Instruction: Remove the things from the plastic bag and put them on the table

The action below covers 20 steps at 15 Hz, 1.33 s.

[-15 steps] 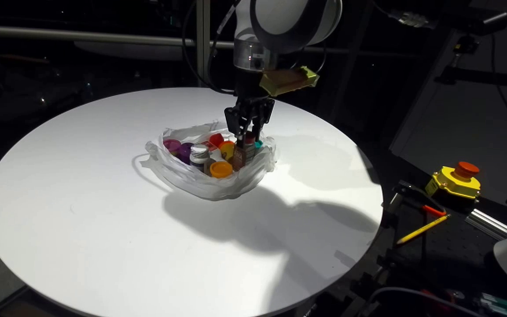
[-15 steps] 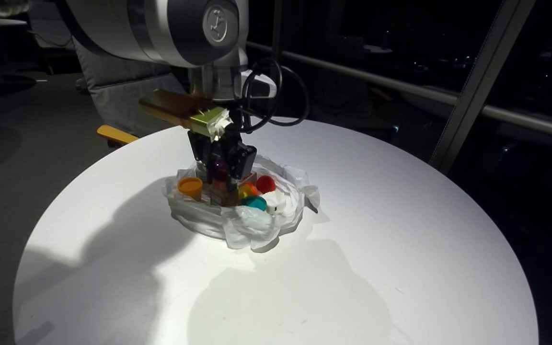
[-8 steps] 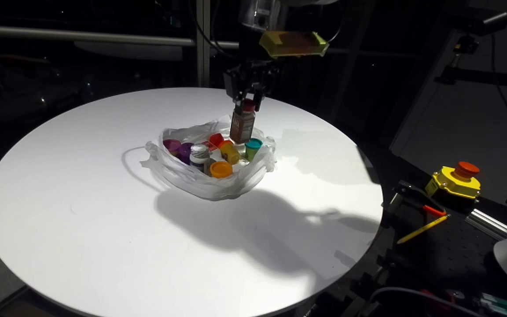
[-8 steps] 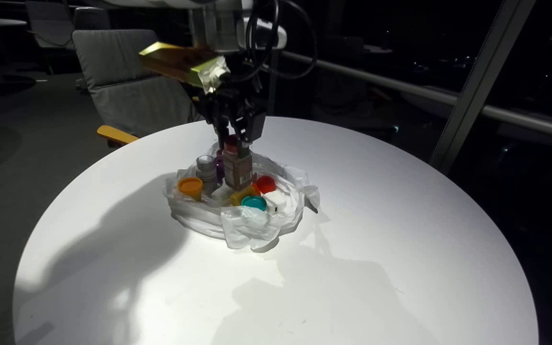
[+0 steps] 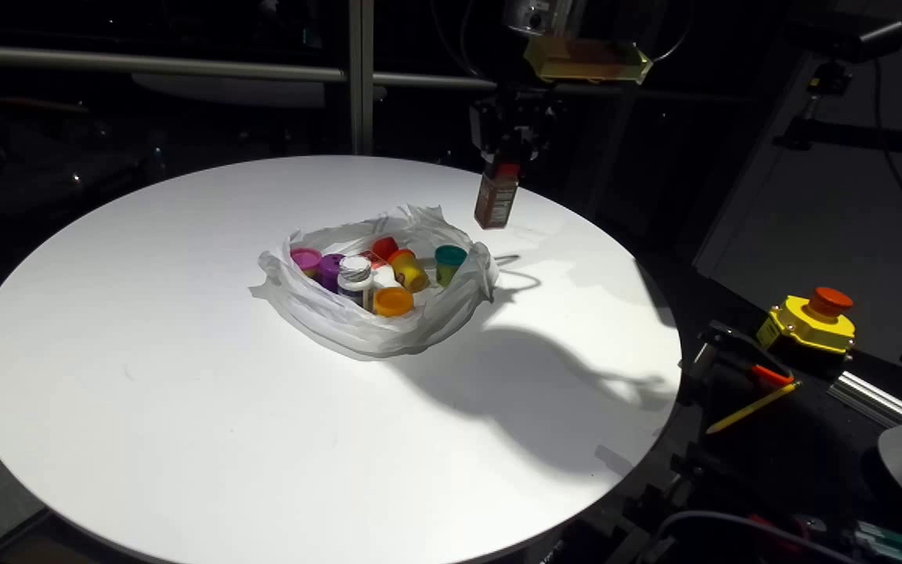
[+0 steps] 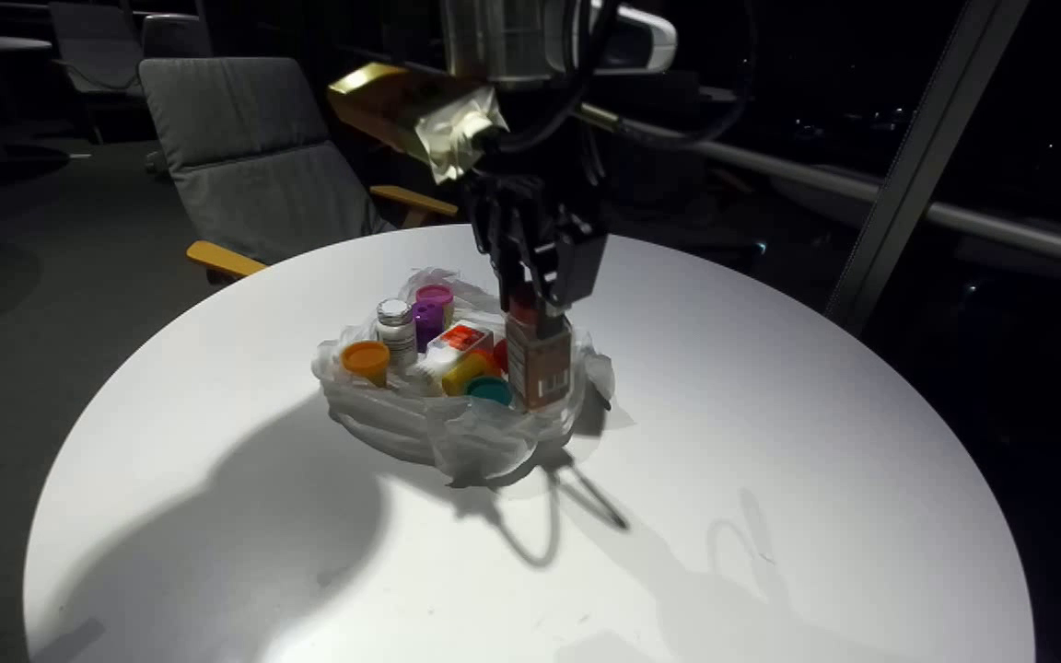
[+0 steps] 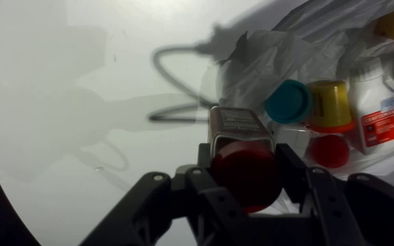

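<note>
My gripper [image 7: 245,157] is shut on a brown bottle [image 7: 239,119] with a red cap, one finger on each side. In exterior view 1 the bottle [image 5: 496,202] hangs upright in the air, past the rim of the plastic bag [image 5: 318,317]. The whitish bag lies open on the round white table [image 5: 185,423]. Inside it are an orange tub [image 5: 394,301], a teal-lidded tub [image 5: 451,262], a yellow tub [image 5: 408,270], a white-capped bottle [image 5: 355,274], a purple item [image 6: 427,324], a pink-lidded tub [image 6: 435,296] and a red-and-white labelled bottle [image 7: 381,116].
A yellow device with a red button [image 5: 815,317] and a yellow pencil [image 5: 752,407] lie on a black surface beside the table. A grey chair [image 6: 236,157] stands behind the table. A yellow taped block [image 5: 592,61] is fixed to the wrist.
The gripper has lifted the brown bottle up out of the bag, then carried it sideways past the bag's rim. The bag and the other items stay about where they were.
</note>
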Tool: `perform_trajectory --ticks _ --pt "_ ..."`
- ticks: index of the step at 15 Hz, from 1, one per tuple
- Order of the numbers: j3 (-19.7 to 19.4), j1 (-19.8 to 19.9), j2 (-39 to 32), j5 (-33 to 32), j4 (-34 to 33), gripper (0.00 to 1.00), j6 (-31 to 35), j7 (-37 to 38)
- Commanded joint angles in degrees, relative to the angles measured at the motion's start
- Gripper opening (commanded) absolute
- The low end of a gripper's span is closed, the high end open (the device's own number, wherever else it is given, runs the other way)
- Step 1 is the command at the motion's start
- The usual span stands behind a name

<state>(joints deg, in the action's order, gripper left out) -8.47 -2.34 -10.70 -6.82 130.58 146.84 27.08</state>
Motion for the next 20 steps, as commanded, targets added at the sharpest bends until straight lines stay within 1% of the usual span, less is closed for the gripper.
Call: perform_trajectory --ticks 1,2,5,7,12,13,14,15,16,17,18,19,20 --pt "-2.14 2.41 -4.41 -0.92 -1.11 0.25 1.8 2.92" --pt "-3.06 2.6 -5.91 -1.39 -1.56 0.25 1.89 3.9" --pt "-4.22 3.26 -9.58 0.18 -1.99 0.25 3.58 3.0" --pt "-4.53 3.35 -11.09 1.25 -1.64 0.25 6.14 2.46" --pt "-4.79 3.22 -12.37 5.02 0.03 0.25 13.78 2.0" --pt "-4.12 3.77 -12.34 6.68 0.31 0.25 14.48 1.03" --pt "-4.02 3.86 -12.27 7.63 0.49 0.75 15.07 0.65" --pt "-4.3 3.56 -11.6 8.14 0.84 0.77 15.29 0.65" --pt "-4.81 2.93 -10.4 7.96 1.32 0.83 15.31 0.79" --pt "-6.03 1.54 -9.0 6.66 1.63 0.92 14.81 1.83" --pt "-7.68 -0.39 -7.39 4.93 1.83 0.98 13.32 3.61" --pt "-10.02 -3.2 -5.75 2.06 1.73 1.0 11.75 6.17" --pt "-11.52 -5.16 -4.4 -0.72 1.38 1.0 9.87 7.49"
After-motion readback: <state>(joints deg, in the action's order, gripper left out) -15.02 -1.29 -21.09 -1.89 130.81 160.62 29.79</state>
